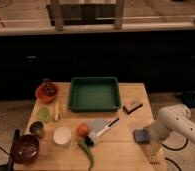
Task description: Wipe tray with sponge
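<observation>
A dark wall of cabinet fronts runs behind a pale wooden table [136,92] that stands on a speckled floor, with a lighter ledge along the top of the view. The tray [93,93], dark green and rectangular with raised sides, sits at the middle of the table's back edge, and nothing can be made out inside it. The sponge [140,135], a small blue pad, lies flat near the table's right edge, towards the front right corner and well apart from the tray. The robot's white arm [175,121] reaches in from the right side, and the gripper [149,134] is at the sponge's right side, right against it or just beside it; whether it is spread, pressed together or pinching the pad cannot be told. A yellow-tan block [133,106] with a dark top lies between the tray's front right corner and the sponge. An orange-red bowl [46,92] with something dark in it stands near the back left corner, just left of the tray. Along the left edge are a light green cup [43,114], a small metal cup [37,129] and, at the front left corner, a dark red bowl [25,148]. A white dish [62,135], an orange fruit [81,130], a grey utensil [102,127] and a long green vegetable [87,150] lie towards the middle of the front edge.
</observation>
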`<state>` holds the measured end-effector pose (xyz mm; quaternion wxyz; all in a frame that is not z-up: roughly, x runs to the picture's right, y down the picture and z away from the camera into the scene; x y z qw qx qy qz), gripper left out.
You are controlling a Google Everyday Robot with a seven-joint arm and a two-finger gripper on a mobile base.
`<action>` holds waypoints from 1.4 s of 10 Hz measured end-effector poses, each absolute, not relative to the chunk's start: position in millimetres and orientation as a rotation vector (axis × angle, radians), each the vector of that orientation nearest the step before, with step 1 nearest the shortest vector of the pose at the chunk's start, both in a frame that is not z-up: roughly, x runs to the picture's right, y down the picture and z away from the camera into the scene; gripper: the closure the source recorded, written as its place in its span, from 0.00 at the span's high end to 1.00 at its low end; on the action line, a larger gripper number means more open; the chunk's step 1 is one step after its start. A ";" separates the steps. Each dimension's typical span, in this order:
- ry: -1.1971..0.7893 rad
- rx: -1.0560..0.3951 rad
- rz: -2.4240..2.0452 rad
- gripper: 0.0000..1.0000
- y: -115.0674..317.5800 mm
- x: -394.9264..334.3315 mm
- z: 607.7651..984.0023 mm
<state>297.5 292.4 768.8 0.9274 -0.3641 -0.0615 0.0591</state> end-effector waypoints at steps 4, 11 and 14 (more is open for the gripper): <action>-0.128 -0.755 0.127 0.79 295.1 300.3 769.8; -0.135 -0.758 0.132 0.35 299.2 304.8 766.4; -0.126 -0.748 0.127 0.16 285.7 304.8 754.7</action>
